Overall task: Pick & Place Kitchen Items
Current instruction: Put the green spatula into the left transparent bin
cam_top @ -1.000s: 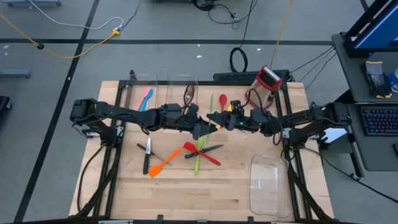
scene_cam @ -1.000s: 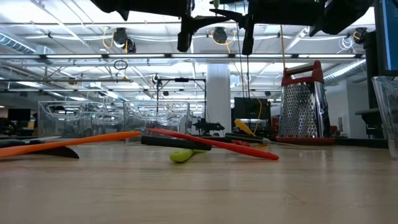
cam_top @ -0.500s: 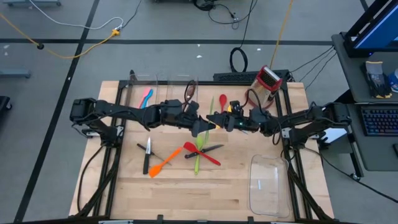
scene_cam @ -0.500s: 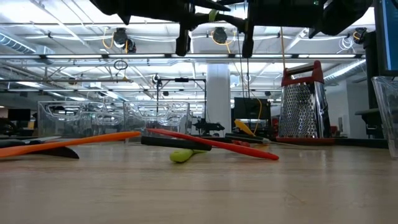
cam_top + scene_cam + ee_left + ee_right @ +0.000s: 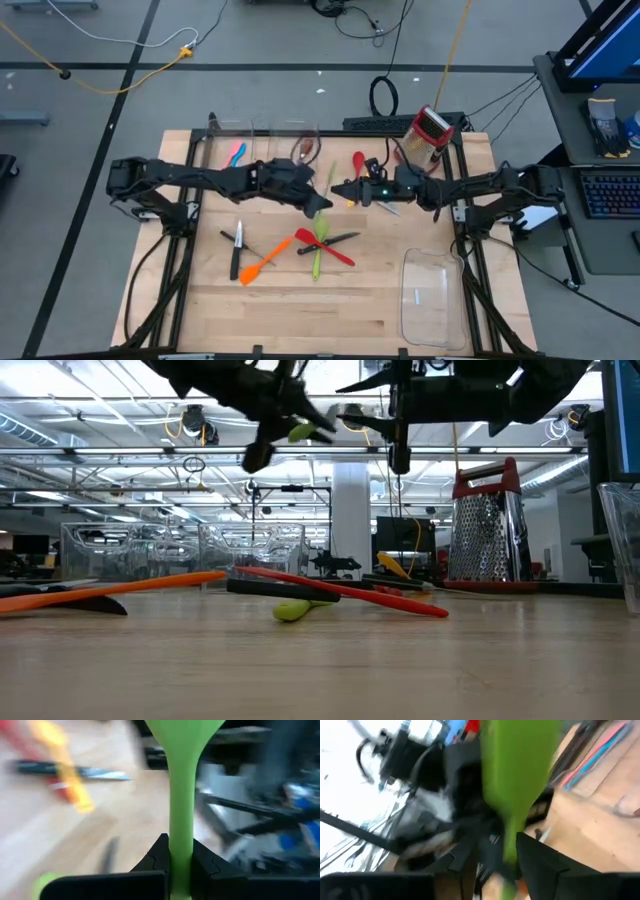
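A green spatula (image 5: 181, 795) hangs in the air over the middle of the table, with my left gripper (image 5: 180, 862) shut on its handle. Its broad blade (image 5: 517, 770) points toward the table's far edge. My right gripper (image 5: 502, 857) faces it from the right, open, with one finger on either side of the spatula's narrow part. Whether they touch it I cannot tell. In the high view both grippers meet above the loose utensils, the left (image 5: 318, 197) and the right (image 5: 346, 189). My left gripper pinches the green spatula's handle (image 5: 180, 845) between its two fingers. The fingers come from the table's left, slanting downward, and lie across the handle. The spatula sticks out to either side of the fingers, lifted clear of the table.
On the wood below lie a red spatula (image 5: 328, 247), an orange spatula (image 5: 262, 266), a green utensil (image 5: 318, 252) and a black-handled knife (image 5: 237, 246). Clear bins (image 5: 262, 140) stand at the far left, one with pink and blue utensils (image 5: 235, 156). A clear bin (image 5: 430, 295) is at the near right, and a grater (image 5: 432, 127) at the far right.
My left gripper has tipped downward and swung a little toward the table's far edge, and the green spatula goes with it. My right gripper has dropped a little.
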Controlling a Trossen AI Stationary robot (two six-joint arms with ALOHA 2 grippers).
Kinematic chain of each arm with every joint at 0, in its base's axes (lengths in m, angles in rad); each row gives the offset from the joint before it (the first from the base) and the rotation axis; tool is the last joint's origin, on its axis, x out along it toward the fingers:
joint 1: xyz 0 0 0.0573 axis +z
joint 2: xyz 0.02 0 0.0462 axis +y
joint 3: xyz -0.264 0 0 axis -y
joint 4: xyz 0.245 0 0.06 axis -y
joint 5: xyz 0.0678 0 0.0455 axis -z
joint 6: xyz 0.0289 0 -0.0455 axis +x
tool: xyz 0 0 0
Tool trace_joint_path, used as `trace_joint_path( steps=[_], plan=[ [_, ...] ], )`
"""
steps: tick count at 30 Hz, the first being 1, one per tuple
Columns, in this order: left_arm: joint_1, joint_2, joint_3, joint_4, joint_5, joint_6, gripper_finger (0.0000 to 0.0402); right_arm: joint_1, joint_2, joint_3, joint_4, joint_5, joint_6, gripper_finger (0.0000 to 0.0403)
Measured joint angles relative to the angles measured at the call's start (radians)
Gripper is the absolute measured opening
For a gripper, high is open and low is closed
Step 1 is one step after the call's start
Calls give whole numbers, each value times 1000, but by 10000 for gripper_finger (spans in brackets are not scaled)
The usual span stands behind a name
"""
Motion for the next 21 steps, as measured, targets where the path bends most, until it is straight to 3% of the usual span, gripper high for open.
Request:
trace_joint_path(
  steps=[16,21],
  plan=[
    [105,-320,1,-627,-487,-133,20,-117,0,0,4,-322,-12,134],
    [181,-382,1,-754,-562,-138,20,-145,0,0,5,-359,-36,132]
  ],
)
